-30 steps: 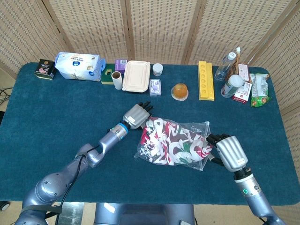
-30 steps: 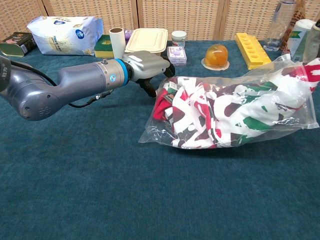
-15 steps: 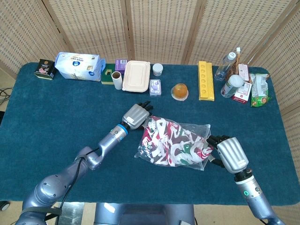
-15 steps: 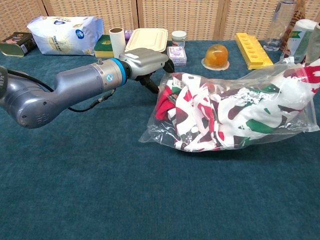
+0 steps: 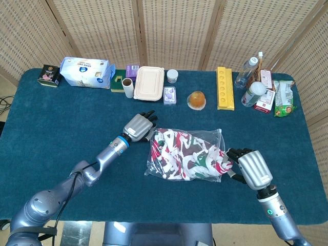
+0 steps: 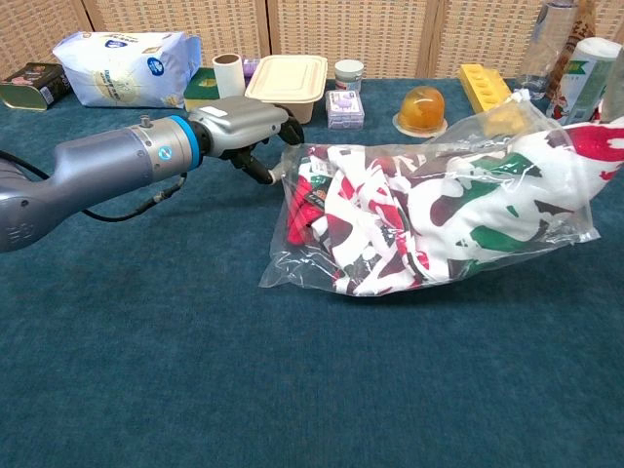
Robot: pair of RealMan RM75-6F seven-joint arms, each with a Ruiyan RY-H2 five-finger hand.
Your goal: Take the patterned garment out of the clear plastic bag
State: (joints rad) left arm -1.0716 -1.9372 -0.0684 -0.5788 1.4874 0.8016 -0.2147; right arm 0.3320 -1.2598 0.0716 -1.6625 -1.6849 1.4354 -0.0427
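A clear plastic bag [image 5: 209, 141] lies mid-table on the blue cloth, with the red, white, green and brown patterned garment [image 5: 184, 158] bunched inside it. In the chest view the garment [image 6: 409, 219] fills the bag [image 6: 487, 132], whose right end is lifted. My left hand [image 5: 137, 127] is at the bag's left end, and its curled fingers [image 6: 261, 168] pinch the stretched top corner of the plastic. My right hand [image 5: 251, 169] grips the garment's right end from the near right; it is hidden in the chest view.
Along the table's far edge stand a tissue pack [image 5: 84, 72], a paper roll [image 5: 128, 87], a lidded food box [image 5: 148, 82], an orange dome [image 5: 197, 99], a yellow tray [image 5: 224, 88] and bottles with snack packs [image 5: 256, 89]. Blue cloth [image 5: 61, 128] stretches to the left.
My left hand has drawn back to the left, pulling the bag's left corner with it. The bag and garment shifted left and spread flatter. My right hand stayed at the right end.
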